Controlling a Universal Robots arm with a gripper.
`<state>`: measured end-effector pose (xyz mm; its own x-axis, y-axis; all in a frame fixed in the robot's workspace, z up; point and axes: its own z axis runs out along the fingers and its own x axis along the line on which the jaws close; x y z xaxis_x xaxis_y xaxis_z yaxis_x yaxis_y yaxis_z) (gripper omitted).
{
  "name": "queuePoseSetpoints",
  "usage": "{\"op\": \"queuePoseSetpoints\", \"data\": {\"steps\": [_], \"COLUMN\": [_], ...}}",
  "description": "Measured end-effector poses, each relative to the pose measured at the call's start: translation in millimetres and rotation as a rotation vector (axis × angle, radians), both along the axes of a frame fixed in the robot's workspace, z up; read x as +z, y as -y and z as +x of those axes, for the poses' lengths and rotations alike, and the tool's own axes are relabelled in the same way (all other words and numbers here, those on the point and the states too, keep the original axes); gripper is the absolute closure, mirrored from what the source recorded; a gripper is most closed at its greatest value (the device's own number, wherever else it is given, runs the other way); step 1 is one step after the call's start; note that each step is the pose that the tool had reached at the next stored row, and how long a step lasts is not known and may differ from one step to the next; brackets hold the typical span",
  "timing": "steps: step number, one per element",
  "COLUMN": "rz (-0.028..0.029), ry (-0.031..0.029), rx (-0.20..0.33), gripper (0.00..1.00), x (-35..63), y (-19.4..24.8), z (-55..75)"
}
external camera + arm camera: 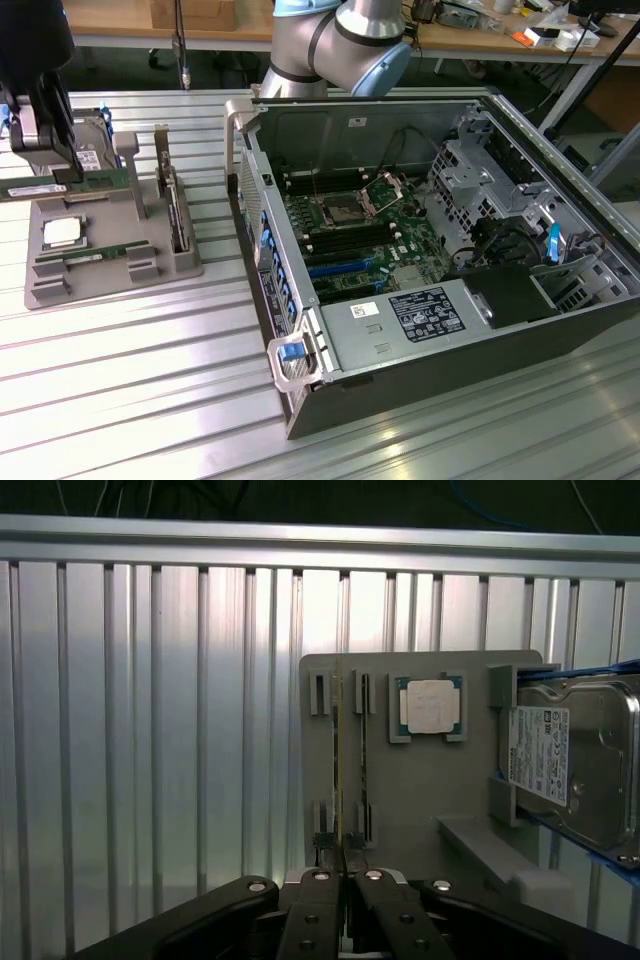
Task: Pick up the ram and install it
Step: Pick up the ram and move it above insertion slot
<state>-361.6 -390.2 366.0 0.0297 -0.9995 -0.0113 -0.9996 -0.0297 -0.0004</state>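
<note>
Ribbed table [150, 340] — downturned fingers [320, 920] pinch ram [100, 182] over tray [110, 285].

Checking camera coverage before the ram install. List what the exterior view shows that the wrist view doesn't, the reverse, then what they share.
Exterior view adds: the open computer case, its motherboard and the arm.
Wrist view adds: the fingers closed on the thin edge of the ram, seen edge-on.
Both: the gripper, the ram, the grey holder, the processor chip, the hard drive and the ribbed table.
</note>
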Motion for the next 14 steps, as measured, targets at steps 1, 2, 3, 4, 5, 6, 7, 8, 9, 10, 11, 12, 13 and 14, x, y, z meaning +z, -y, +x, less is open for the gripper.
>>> {"op": "queuePoseSetpoints", "data": {"steps": [1, 2, 3, 4, 5, 6, 7, 8, 9, 10, 11, 12, 13, 14], "rz": [0.0001, 0.0003, 0.0005, 0.0006, 0.001, 0.0011, 0.0012, 0.0013, 0.0017, 0.0018, 0.002, 0.0022, 0.0024, 0.0026], "ry": [0.0, 0.0, 0.0, 0.0, 0.0, 0.0, 0.0, -0.0001, 0.0, 0.0, 0.0, 0.0, 0.0, -0.0001], "rx": [0.0, 0.0, 0.0, 0.0, 0.0, 0.0, 0.0, 0.0, 0.0, 0.0, 0.0, 0.0, 0.0, 0.0], "gripper": [0.88, 0.88, 0.88, 0.88, 0.88, 0.88, 0.88, 0.88, 0.88, 0.88, 0.88, 0.88, 0.88, 0.88], "x": [0.6, 0.9, 1.3, 1.7, 2.2, 2.6, 3.0, 3.8, 5.7, 7.1, 8.4, 10.0, 11.5, 13.7], "y": [0.0, 0.0, 0.1, 0.0, 0.0, 0.0, 0.0, 0.0, 0.0, 0.0, 0.0, 0.0, 0.0, 0.0], "z": [0.0, 0.0, 0.0, 0.0, 0.0, 0.0, 0.0, 0.0, 0.0, 0.0, 0.0, 0.0, 0.0, 0.0]}}
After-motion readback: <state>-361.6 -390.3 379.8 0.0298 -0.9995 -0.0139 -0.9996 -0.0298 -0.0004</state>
